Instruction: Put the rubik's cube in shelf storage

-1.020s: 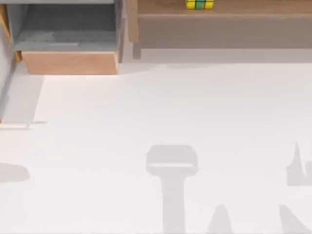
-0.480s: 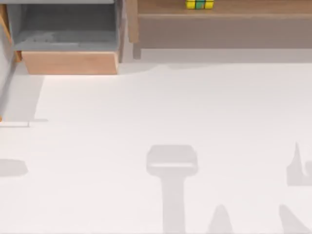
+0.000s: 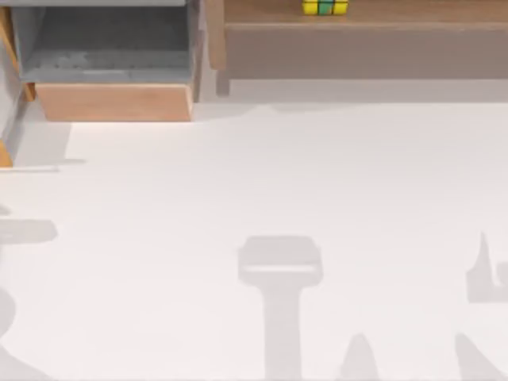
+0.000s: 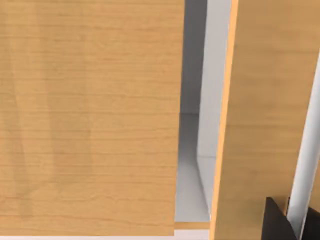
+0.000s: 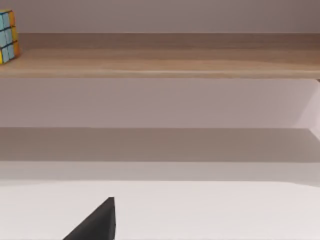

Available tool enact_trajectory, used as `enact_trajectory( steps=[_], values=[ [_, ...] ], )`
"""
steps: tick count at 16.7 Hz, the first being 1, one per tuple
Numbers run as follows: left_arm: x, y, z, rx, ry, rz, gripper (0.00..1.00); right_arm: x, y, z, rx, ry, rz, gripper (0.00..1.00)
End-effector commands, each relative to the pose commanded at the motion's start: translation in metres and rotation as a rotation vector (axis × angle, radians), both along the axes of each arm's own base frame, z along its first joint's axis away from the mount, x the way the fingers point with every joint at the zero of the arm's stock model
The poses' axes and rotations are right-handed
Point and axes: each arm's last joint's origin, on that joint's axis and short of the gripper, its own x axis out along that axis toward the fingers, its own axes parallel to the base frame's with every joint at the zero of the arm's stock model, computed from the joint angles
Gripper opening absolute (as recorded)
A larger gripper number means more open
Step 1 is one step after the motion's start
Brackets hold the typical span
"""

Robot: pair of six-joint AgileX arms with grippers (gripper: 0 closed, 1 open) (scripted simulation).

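Observation:
The rubik's cube [image 3: 325, 7], with yellow, green and blue tiles, sits on the wood ledge of the shelf storage [image 3: 373, 16] at the back of the table, right of centre. Below the ledge lies the greyish-brown recess [image 3: 357, 51], with a side post [image 3: 214, 36] at its left end. In the right wrist view the cube [image 5: 7, 36] rests at the ledge's [image 5: 165, 60] far end, well away from a dark part of my right gripper [image 5: 97, 222] low over the table. A dark part of my left gripper [image 4: 277, 225] is close to light wood panels [image 4: 90, 115].
A grey-lined box with a light wood front [image 3: 115, 101] stands at the back left, beside the shelf's post. A small wooden piece [image 3: 5, 152] pokes in at the left edge. Arm shadows fall across the white table [image 3: 278, 182] near its front.
The shadows at the table's left edge have shifted towards the back, and a new one has appeared at the front left corner. The wooden piece at the left edge has moved back. Cube and shelf are unchanged.

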Motion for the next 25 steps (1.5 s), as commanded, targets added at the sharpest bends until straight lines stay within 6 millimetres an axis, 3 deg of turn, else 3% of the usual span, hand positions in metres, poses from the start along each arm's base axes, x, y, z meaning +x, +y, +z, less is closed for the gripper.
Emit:
enact_trajectory(
  steps=[4, 11, 17, 23, 25],
  values=[
    [0.002, 0.002, -0.002, -0.005, 0.007, 0.007, 0.00, 0.000, 0.000, 0.000, 0.000, 0.000, 0.000, 1.00],
    [0.059, 0.001, -0.001, -0.003, 0.004, 0.006, 0.00, 0.000, 0.000, 0.000, 0.000, 0.000, 0.000, 1.00],
    [0.063, 0.002, -0.003, -0.008, 0.013, 0.010, 0.00, 0.000, 0.000, 0.000, 0.000, 0.000, 0.000, 1.00],
    [0.114, 0.003, 0.000, 0.000, -0.001, 0.008, 0.00, 0.000, 0.000, 0.000, 0.000, 0.000, 0.000, 1.00],
    [0.122, 0.001, -0.002, -0.006, 0.009, 0.009, 0.00, 0.000, 0.000, 0.000, 0.000, 0.000, 0.000, 1.00]
  ],
)
